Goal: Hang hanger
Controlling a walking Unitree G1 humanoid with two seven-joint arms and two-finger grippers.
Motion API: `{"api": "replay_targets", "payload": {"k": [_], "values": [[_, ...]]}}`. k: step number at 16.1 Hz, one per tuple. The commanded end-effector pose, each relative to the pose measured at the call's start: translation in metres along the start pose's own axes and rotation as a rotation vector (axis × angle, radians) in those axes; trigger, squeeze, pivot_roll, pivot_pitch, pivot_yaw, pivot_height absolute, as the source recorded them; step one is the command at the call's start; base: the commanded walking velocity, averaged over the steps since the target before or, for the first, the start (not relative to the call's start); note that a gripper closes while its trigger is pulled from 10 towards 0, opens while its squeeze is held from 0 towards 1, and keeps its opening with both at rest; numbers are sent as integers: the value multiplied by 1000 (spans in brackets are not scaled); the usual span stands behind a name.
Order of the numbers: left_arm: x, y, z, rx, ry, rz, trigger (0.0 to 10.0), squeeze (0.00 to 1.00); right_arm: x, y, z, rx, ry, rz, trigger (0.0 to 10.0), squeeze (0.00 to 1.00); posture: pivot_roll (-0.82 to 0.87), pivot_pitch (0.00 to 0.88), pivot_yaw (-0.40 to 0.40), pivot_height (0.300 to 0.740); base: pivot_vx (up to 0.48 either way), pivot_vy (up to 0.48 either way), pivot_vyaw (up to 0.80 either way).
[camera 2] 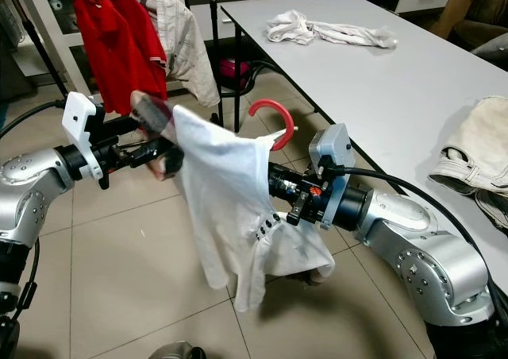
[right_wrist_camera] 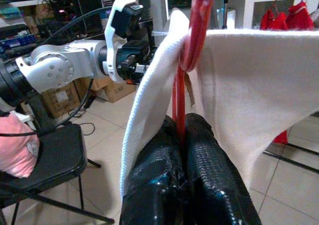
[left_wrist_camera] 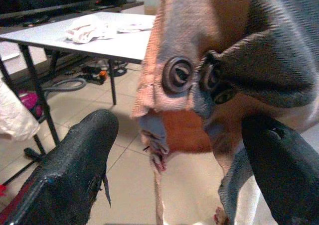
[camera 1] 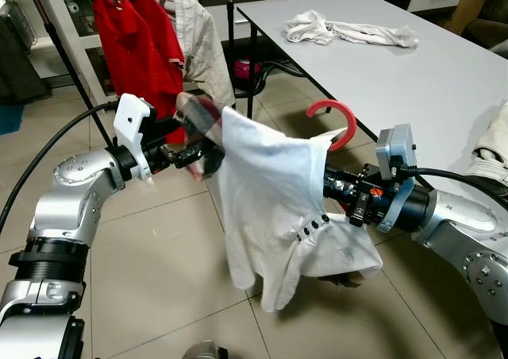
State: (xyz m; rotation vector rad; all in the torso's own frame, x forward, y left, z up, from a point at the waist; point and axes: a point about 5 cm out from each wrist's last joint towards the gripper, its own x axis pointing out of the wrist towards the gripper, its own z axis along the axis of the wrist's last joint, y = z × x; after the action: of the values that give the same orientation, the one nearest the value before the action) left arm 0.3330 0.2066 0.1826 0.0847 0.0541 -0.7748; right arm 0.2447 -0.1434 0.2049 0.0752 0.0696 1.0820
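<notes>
right gripper [right_wrist_camera: 182,135]: fingers pressed together on the red hanger [right_wrist_camera: 192,41], clamped low on its stem, hook sticking up above the grip.

left gripper [left_wrist_camera: 184,150]: fingers [left_wrist_camera: 75,160] spread wide, with a buttoned bit of the shirt hanging in the gap; can't tell if either pad actually touches the cloth.

white shirt [camera 1: 278,208]: draped over the hanger, stretched between the two grippers, most of it drooping below them toward the tile floor [camera 1: 159,248].

clothes rack [camera 1: 75,61]: out past the left gripper, well apart from it, with red garments [camera 1: 135,41] and a pale one [camera 1: 198,41] already hanging.

white table [camera 1: 413,73]: beyond the right gripper, a crumpled light cloth [camera 1: 349,32] lying on its far end.

cream garment [camera 2: 480,156]: on the table edge, near the right arm's elbow side.
</notes>
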Motion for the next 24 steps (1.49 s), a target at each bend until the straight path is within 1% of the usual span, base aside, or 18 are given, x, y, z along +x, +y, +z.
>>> {"api": "replay_targets", "payload": {"k": [1, 2, 4, 6, 8, 11, 16, 21, 24], "values": [[0, 2, 3, 3, -13, -1, 2196, 0, -3, 3, 8, -25, -21, 16, 10000, 0, -23, 0, 23, 740, 0, 0, 0], [0, 2, 3, -5, -18, -8, 0, 0, -2, 3, 8, -24, -21, 18, 10000, 0, -22, 0, 25, 740, 0, 0, 0], [0, -3, 5, -15, -37, -66, 0, 0, -2, 4, 8, -21, -21, 24, 10000, 0, -20, 0, 22, 740, 0, 0, 0], [-1, -6, 5, -15, -38, -95, 0, 0, -3, 5, 7, -14, -17, 29, 10000, 0, -18, 0, 19, 740, 0, 0, 0], [-3, -8, 4, -26, -47, -103, 0, 0, -3, 6, 6, -8, -14, 41, 10000, 0, -19, 0, 16, 740, 0, 0, 0], [-6, -10, 6, -68, -91, -118, 0, 0, -1, 7, 6, -4, -8, 48, 10000, 0, -24, 0, 13, 740, 0, 0, 0], [-13, -11, 6, -96, -113, -125, 0, 0, -2, 5, 6, -5, -5, 38, 10000, 0, -22, 0, 12, 740, 0, 0, 0], [-15, -15, 7, -132, -138, -161, 0, 0, -2, 3, 5, -9, -4, 24, 10000, 0, -25, 0, 17, 740, 0, 0, 0], [-14, -14, 9, -135, -149, -155, 0, 0, -2, 2, 6, -12, -10, 18, 10000, 0, -25, 0, 21, 740, 0, 0, 0]]}}
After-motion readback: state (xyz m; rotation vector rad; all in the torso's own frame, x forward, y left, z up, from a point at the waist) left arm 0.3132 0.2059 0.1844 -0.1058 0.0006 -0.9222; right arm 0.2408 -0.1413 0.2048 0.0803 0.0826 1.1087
